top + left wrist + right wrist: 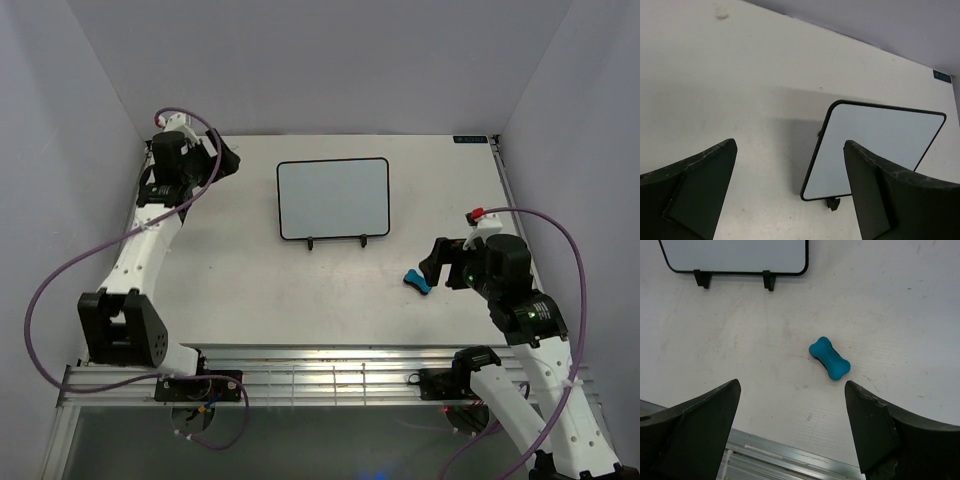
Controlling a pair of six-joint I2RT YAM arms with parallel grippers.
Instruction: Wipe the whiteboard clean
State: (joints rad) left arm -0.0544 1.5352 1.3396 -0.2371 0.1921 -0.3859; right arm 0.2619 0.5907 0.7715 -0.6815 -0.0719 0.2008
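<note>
The whiteboard (333,198) stands blank on a thin black wire stand at the table's middle back; it also shows in the left wrist view (875,150) and its lower edge in the right wrist view (735,255). A small blue bone-shaped eraser (417,281) lies on the table right of the board, also seen in the right wrist view (829,358). My right gripper (438,266) is open and empty just right of the eraser, apart from it (790,390). My left gripper (226,158) is open and empty at the back left, left of the board (790,150).
The white table (250,290) ends in a metal rail (330,380) at the near edge. Grey walls (330,60) close in the back and sides. Purple cables (45,300) loop beside both arms.
</note>
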